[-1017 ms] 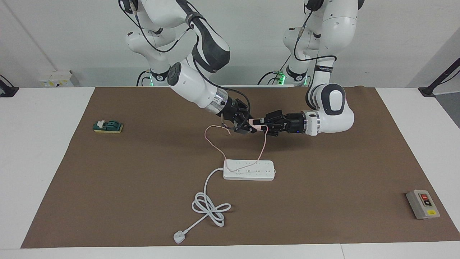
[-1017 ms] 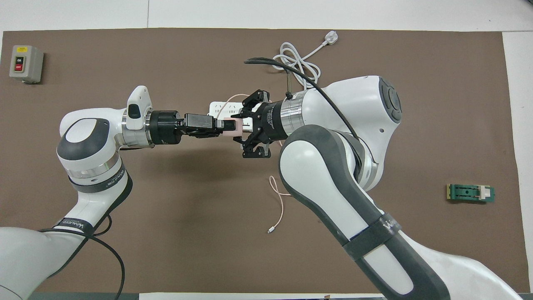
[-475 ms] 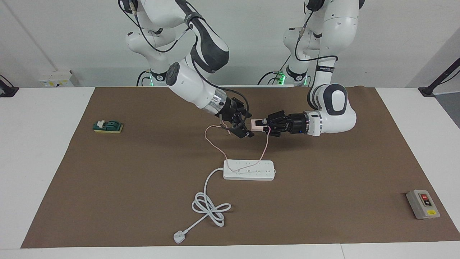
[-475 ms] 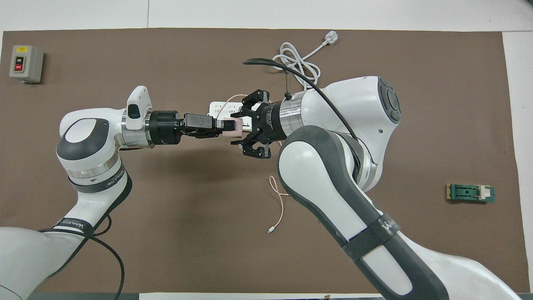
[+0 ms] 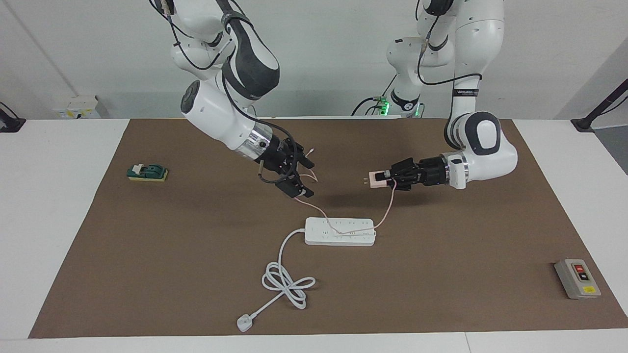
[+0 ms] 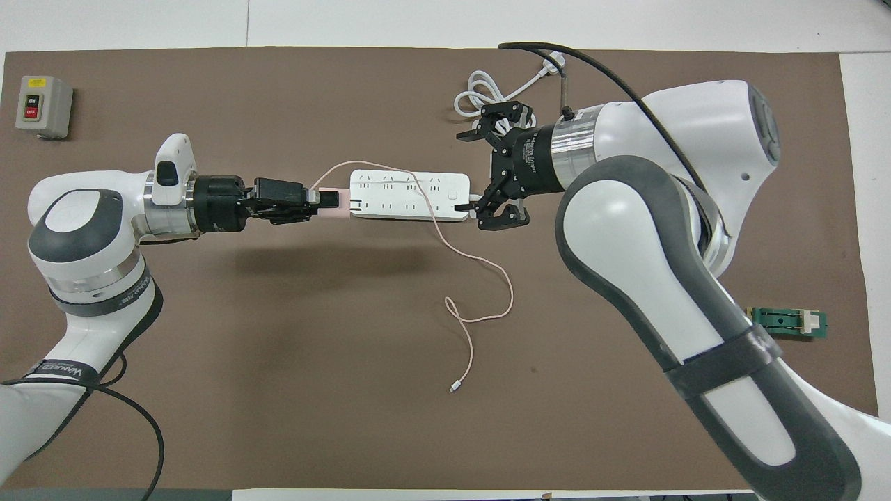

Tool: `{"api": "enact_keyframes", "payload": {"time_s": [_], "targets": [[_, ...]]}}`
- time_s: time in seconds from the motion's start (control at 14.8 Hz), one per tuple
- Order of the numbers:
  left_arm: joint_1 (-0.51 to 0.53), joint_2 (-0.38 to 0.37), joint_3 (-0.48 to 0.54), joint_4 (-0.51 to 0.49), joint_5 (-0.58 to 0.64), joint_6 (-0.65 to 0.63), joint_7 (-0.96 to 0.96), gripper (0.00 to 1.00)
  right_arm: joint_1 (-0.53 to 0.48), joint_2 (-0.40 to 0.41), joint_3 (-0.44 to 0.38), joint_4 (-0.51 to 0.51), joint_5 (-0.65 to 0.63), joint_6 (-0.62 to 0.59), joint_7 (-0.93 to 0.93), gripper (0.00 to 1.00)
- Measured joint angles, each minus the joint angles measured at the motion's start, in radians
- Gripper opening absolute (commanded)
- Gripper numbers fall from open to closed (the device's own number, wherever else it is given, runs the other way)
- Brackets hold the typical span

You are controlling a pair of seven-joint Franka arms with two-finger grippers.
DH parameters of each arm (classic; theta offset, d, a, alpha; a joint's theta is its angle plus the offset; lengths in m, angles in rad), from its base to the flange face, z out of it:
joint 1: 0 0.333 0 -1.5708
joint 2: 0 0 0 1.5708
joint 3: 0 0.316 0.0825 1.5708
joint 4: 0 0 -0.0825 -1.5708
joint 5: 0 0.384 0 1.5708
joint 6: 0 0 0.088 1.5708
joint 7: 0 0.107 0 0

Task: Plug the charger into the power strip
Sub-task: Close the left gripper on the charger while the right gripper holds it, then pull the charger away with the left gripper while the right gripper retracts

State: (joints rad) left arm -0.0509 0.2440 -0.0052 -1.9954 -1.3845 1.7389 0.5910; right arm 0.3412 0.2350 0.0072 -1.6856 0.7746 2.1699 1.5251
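Aloft, boxy pink charger [image 5: 377, 179] in left hand [image 5: 387, 178], above flat white power strip [image 5: 340, 231].

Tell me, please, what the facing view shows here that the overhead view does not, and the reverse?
Only the facing view shows that the left hand holds the charger raised above the mat, with both arm bases visible. Only the overhead view shows the power strip socket layout and the cable's tiny connector. Both show the open right hand empty, the pink cable draped over the strip, the grey button box and the green block.
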Motion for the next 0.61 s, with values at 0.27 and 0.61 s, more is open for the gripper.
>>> {"api": "enact_keyframes", "payload": {"time_s": [0.27,0.61], "targets": [[0.043,-0.039,0.002,0.011,0.218,0.054,-0.076,0.0,-0.028,-0.045,-0.001,0.002,-0.126,-0.064,-0.127,1.0],[0.07,-0.1,0.006,0.099,0.546,0.049,-0.299,0.0,-0.102,-0.097,-0.003,0.003,-0.262,-0.213,-0.475,1.0]]}}
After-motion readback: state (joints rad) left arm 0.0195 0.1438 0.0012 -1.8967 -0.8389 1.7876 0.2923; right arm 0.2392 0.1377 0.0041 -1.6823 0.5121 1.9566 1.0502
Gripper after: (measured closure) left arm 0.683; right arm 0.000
